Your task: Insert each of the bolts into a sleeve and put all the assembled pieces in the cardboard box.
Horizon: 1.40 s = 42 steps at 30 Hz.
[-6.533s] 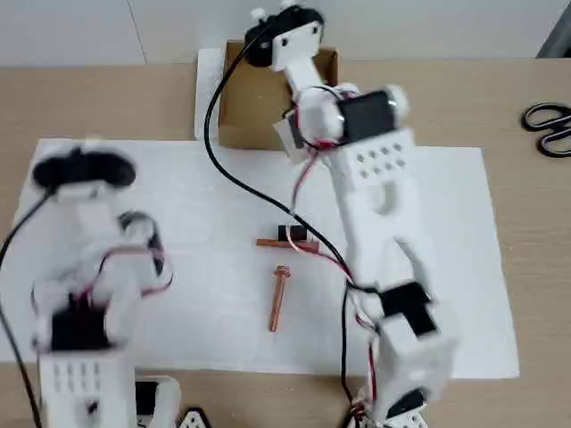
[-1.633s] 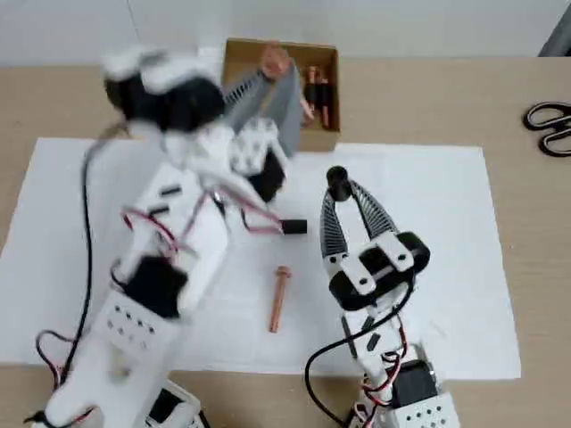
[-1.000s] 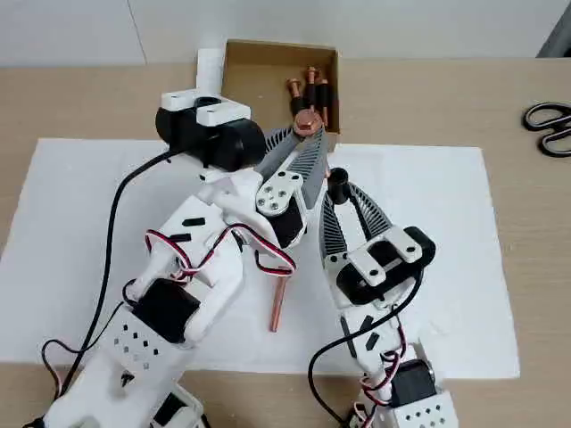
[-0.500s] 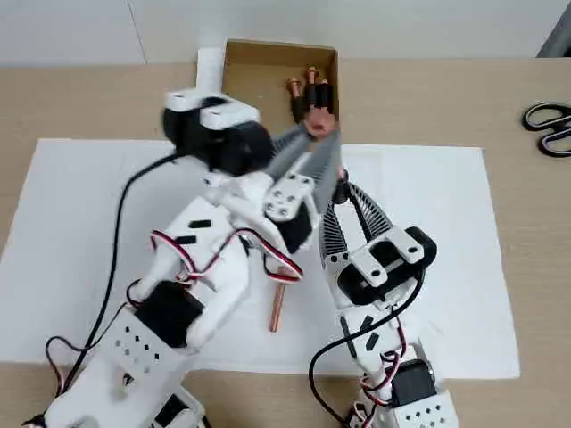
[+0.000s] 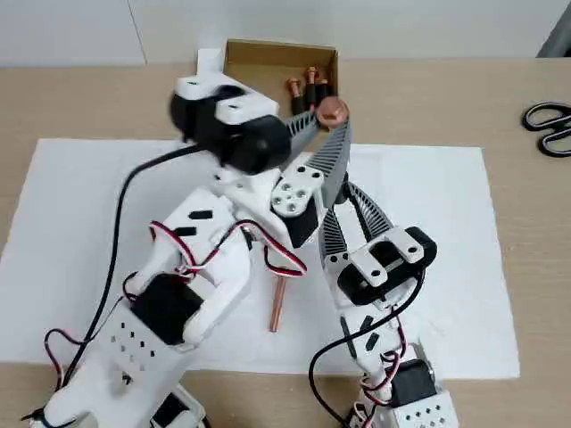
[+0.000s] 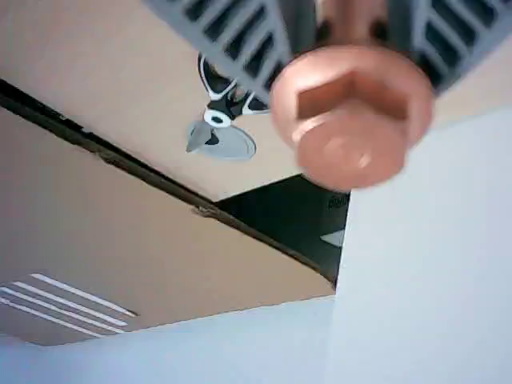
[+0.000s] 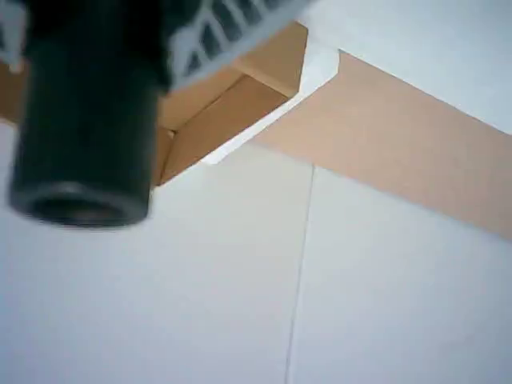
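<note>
Nearest my bases, a loose bolt [image 5: 278, 308] lies flat on the white paper sheet [image 5: 80, 232] that covers the middle of the desk [image 5: 446, 98]. Just beyond it, my right tool [image 5: 342, 194] is pinching one black sleeve [image 7: 80, 136]. In the high view my left arm crosses over its tip.

Farther out, my left tool [image 5: 332, 116] is clamped on a copper bolt [image 6: 352, 120], head outward. It is held over the far edge of the paper, just beside the near right corner of the cardboard box [image 5: 259, 55]. I cannot tell whether the bolt's shank touches the sleeve.

The box stands on the desk at the paper's far edge. The assembled pieces [image 5: 310, 86] lie side by side in its right end, and I count three copper heads. Well off by the desk's right edge lies a pair of scissors [image 5: 546, 125].

Compared with half a second ago, my left tool has carried its bolt a little to the right and toward the box. My right tool and the loose bolt have stayed put. Several seconds back, my right arm was stretched out over the box and my left arm was folded at the left side.

Count: five bolts (one pinched, one loose, three boxed), one sleeve in my grip, one box, one pair of scissors.
</note>
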Tool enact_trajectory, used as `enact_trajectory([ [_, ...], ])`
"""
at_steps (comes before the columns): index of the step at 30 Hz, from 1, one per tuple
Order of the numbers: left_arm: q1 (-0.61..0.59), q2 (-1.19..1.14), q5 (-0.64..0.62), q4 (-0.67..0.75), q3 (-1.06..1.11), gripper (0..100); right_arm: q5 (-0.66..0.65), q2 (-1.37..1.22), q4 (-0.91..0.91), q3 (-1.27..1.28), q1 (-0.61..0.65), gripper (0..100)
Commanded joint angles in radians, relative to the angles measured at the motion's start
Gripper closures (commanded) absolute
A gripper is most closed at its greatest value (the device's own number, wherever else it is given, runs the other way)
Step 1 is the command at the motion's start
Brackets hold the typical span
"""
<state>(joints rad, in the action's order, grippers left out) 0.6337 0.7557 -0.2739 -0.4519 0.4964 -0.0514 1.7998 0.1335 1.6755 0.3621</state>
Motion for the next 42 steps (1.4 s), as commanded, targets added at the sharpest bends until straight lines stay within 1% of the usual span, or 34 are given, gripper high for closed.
enact_trajectory([
  [1,-0.003,-0.005,0.006,-0.043,-0.053,99,0.008,0.013,-0.03,0.008,0.004,99.5],
  [3,-0.003,-0.005,0.006,-0.066,-0.05,99,0.008,0.013,-0.03,0.008,0.004,99.5],
  [9,-0.003,-0.005,0.009,-0.068,0.005,99,0.008,0.013,-0.031,0.008,0.004,99.5],
  [13,-0.002,-0.005,0.08,-0.068,0.03,99,0.008,0.013,-0.031,0.008,0.004,99.5],
  [18,0.002,-0.005,0.1,-0.064,0.056,99,0.008,0.013,-0.031,0.008,0.004,99.5],
  [23,0.002,-0.005,0.1,-0.035,0.058,99,0.008,0.013,-0.031,0.006,0.004,99.5],
  [30,0.002,-0.005,0.101,0.087,0.099,99,0.008,0.013,-0.031,0.005,0.004,99.5],
  [35,0.002,0.003,0.101,0.095,0.163,99,0.008,0.013,-0.031,0.005,0.002,99.5],
  [42,0.002,0.003,0.101,0.089,0.171,99,0.008,0.013,-0.031,0.005,0.002,99.5],
])
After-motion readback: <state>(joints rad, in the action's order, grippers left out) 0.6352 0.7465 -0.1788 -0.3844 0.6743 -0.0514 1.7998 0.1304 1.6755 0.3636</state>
